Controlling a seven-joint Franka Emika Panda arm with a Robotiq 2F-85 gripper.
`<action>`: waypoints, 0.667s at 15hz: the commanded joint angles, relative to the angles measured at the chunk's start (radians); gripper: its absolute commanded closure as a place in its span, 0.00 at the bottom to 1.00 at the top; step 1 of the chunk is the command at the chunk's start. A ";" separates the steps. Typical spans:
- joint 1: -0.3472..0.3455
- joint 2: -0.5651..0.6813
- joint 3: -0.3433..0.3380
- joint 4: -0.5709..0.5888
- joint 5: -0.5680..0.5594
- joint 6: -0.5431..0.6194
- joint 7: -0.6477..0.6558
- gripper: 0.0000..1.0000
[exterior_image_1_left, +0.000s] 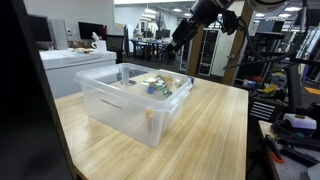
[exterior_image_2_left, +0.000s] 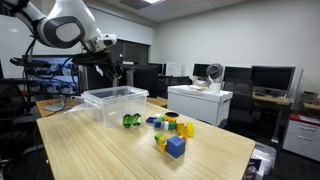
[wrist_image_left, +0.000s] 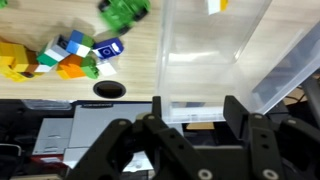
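1. The hand (wrist_image_left: 195, 118) hangs over the bin's edge, its dark fingers about half apart and gripping nothing (only clear plastic shows through the gap)
2. Below it stands the bin (exterior_image_2_left: 112, 100), a rectangular box of see-through plastic with rounded corners; a small white and yellow-orange block lies in it
3. The other toy blocks (exterior_image_2_left: 170, 125), glossy, hard-edged, green, yellow and blue, lie beside the bin on the pale wood-grain tabletop (exterior_image_2_left: 100, 150); none is gripped, so work on them looks barely begun
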 joint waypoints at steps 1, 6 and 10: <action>-0.012 -0.064 0.075 -0.063 0.109 0.004 -0.145 0.04; -0.039 -0.005 0.065 0.002 0.186 0.007 -0.215 0.00; -0.121 0.113 0.003 0.090 0.137 0.030 -0.171 0.00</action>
